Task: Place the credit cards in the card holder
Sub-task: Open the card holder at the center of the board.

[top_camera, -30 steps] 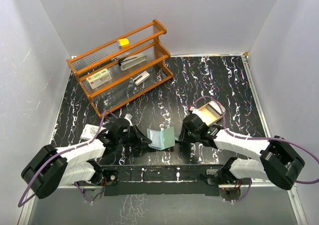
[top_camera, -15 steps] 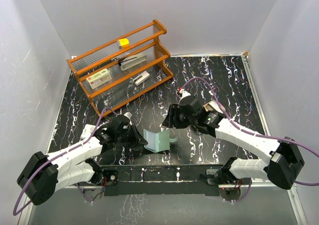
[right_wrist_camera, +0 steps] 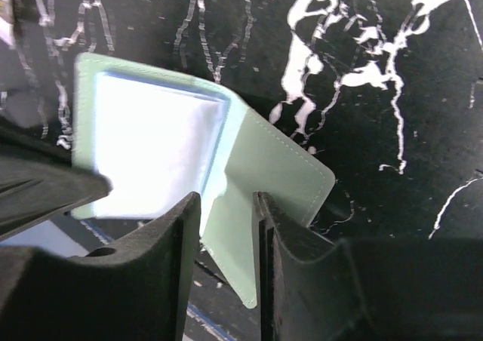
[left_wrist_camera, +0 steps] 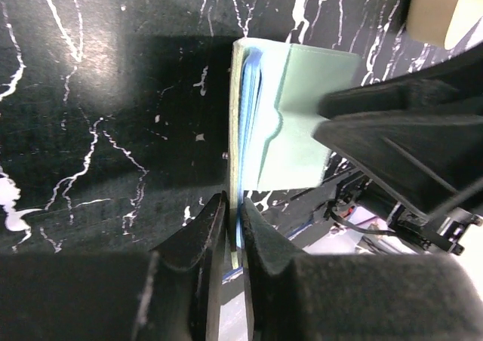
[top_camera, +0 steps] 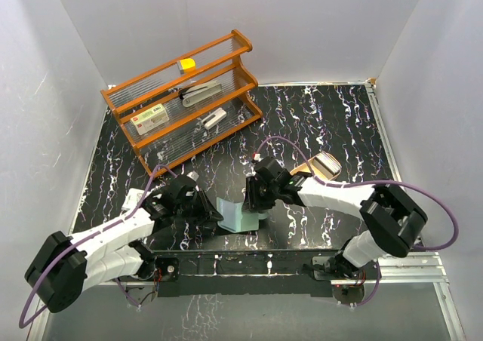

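Two grippers meet at the card holder (top_camera: 238,216), which stands on edge, opened in a V, on the black white-veined table (top_camera: 317,115) near its front middle, between the arms. The left gripper (left_wrist_camera: 232,205) has its fingers pressed together on the lower edge of one leaf. In the top view that gripper (top_camera: 213,211) is dark against the dark table and its tips are hard to make out. The right gripper (right_wrist_camera: 226,199) hovers over the other leaf with its jaws a narrow way apart. The pale green flap fills the gap, and whether the pads touch it cannot be told. From above, the right gripper (top_camera: 255,199) hides the far part of the holder.

Inside the fold, the right wrist view shows a bright whitish panel (right_wrist_camera: 151,145) edged in pale blue. It is washed out by glare, so card or lining cannot be told. The left wrist view shows only thin blue layers edge-on.

A tan tray (top_camera: 328,162) is partly covered by the right arm and cable. In the left wrist view it is cut off at the top right corner (left_wrist_camera: 438,9).

At the back left, the orange rack (top_camera: 219,47) holds a white box (top_camera: 151,117) with a red label, its print too small to read. The rack also holds a yellow block (top_camera: 186,63), a grey stapler-like item (top_camera: 200,92) and a small pale piece (top_camera: 215,118), all without legible writing.
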Controlling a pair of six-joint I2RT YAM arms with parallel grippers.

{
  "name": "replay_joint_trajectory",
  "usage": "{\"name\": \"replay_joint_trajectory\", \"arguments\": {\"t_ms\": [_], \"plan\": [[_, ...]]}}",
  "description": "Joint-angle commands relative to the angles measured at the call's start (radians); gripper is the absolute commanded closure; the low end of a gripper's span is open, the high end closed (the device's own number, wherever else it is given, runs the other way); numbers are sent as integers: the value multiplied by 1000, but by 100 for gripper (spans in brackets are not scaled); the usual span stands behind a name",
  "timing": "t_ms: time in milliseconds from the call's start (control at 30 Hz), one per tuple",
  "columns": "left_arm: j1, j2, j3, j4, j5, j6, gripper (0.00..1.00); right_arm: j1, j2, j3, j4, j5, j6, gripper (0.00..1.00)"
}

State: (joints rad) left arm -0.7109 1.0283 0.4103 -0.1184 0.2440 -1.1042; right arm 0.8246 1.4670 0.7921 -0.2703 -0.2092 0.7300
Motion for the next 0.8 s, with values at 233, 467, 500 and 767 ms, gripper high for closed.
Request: {"name": "replay_joint_trajectory", "arguments": {"t_ms": [233,467,500,767], "plan": [[-4,-57,-97,194,80,-105,76,2,71,-97,147,-12,-54,73],[-5,-66,-106,211,80,-99,89,2,62,-115,175,-3,-60,73],[-5,-72,-109,214,79,-102,89,2,64,-116,185,1,-64,74],[-5,-113,-141,246,69,-98,68,3,87,-130,265,3,-91,76]]}}
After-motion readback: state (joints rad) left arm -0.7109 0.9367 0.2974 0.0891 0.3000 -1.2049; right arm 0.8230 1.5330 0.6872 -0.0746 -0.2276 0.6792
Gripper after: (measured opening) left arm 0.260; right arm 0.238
